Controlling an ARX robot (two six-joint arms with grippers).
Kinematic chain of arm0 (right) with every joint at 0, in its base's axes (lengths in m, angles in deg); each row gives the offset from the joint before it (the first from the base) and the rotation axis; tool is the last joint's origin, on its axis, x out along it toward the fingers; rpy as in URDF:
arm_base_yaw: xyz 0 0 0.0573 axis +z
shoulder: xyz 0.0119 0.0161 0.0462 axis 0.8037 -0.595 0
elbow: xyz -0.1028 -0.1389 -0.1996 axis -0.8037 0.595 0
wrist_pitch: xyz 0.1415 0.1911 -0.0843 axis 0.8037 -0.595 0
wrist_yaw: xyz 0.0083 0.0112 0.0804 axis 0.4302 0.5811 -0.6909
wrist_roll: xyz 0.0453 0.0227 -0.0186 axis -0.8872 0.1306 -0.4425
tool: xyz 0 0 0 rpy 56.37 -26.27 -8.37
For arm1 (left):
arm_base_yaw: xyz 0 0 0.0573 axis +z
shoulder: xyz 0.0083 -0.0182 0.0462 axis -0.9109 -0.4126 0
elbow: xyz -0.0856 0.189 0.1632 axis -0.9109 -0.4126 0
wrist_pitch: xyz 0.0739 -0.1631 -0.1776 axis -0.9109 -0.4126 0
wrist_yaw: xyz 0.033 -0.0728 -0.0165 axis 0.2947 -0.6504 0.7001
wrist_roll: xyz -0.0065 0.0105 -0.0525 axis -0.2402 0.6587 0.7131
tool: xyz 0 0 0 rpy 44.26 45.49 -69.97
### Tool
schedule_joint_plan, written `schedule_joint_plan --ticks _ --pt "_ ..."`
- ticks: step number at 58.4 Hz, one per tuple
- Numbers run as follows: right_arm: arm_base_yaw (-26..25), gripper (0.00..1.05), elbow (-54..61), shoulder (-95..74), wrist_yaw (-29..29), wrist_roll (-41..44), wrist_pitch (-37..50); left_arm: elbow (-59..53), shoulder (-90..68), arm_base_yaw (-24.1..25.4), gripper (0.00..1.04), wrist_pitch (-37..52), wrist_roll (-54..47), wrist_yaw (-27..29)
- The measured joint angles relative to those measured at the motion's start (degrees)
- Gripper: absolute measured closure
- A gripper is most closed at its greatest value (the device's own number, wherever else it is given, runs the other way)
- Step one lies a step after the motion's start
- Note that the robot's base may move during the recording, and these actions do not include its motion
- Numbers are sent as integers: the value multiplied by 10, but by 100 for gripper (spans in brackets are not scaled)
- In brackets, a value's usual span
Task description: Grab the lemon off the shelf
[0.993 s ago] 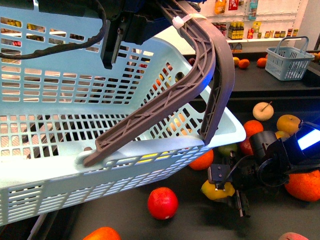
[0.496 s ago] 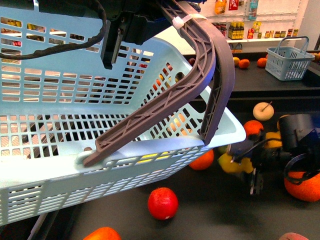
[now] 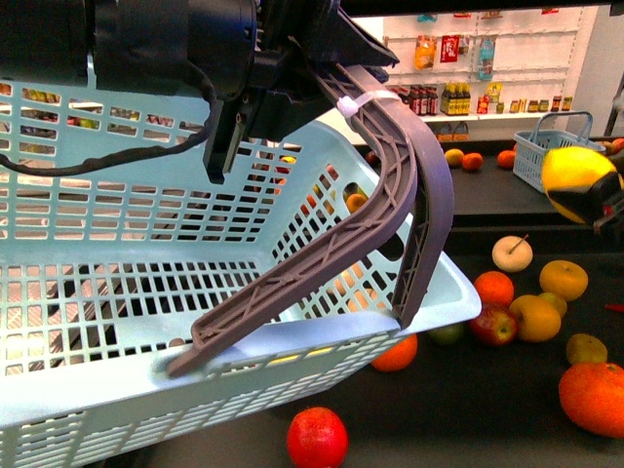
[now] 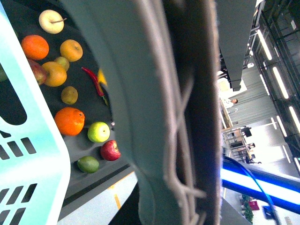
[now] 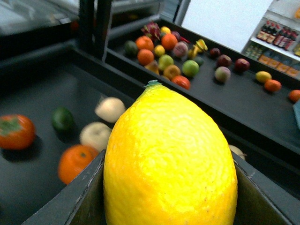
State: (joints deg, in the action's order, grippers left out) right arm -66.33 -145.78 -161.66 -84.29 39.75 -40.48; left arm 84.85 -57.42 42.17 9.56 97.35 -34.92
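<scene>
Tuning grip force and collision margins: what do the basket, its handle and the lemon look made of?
The basket: light blue moulded plastic, matte, judging by its slotted lattice walls. The handle: grey-brown plastic, probably rigid, with moulded ribbing. The lemon: bright yellow pebbled rind with slight sheen; real or imitation can't be told.

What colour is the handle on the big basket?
Greyish brown handle; the front view shows it best.

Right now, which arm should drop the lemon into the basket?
Right. The right gripper is shut on the lemon, held up above the shelf, right of the basket. The left arm is tied up carrying that basket by its handle.
</scene>
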Motion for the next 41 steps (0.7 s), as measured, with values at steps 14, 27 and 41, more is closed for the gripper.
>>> schedule_joint_plan --ticks 14,27,41 --pt "84 40 63 120 -58 -181 -70 0 0 0 97 0 0 0" --pt "168 40 109 152 -59 -242 -82 0 0 0 97 0 0 0" --pt "206 40 123 146 -31 -261 -77 0 0 0 97 0 0 1"
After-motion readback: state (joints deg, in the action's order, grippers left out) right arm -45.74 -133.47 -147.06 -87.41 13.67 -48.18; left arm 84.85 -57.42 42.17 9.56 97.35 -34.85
